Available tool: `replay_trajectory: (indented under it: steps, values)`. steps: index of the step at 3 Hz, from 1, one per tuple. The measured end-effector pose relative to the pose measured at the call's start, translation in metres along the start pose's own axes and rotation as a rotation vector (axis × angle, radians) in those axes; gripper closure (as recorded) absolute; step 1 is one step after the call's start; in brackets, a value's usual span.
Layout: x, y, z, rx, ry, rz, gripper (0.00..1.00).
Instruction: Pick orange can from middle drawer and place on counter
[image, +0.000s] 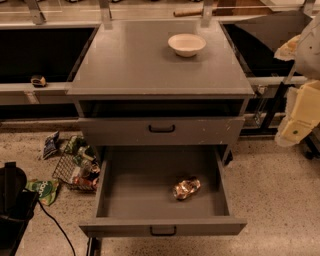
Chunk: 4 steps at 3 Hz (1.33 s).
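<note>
The orange can (186, 188) lies on its side on the floor of the open middle drawer (145, 195), right of centre and near the front. It looks dented and shiny. The drawer is pulled out fully, with its small black handle (163, 231) on the front. The counter (150, 62) is the flat grey top of the cabinet above. My gripper (290, 131) hangs at the far right edge of the view, beside the cabinet, above the floor and well away from the can. Nothing shows in it.
A white bowl (186, 44) stands on the back right of the counter. The upper drawer front (161, 130) is closed. A wire basket with packets (77, 167) sits on the floor to the left, and a black object with a cable (12, 205) further left. Black glossy panels (40, 50) flank the cabinet.
</note>
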<state>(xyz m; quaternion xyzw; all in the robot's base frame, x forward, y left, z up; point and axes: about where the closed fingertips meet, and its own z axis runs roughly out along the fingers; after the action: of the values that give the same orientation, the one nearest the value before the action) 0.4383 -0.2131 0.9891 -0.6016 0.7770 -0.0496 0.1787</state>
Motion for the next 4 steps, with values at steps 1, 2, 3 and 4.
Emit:
replay_trajectory:
  steps: [1,2,3,4]
  values:
    - [0.0,0.0,0.0,0.0,0.0,0.0,0.0]
    - [-0.005,0.001,0.02,-0.01,-0.037,-0.039,0.0]
    - [-0.016,0.008,0.054,-0.048,-0.111,-0.103,0.0]
    - [-0.03,0.02,0.088,-0.096,-0.177,-0.162,0.0]
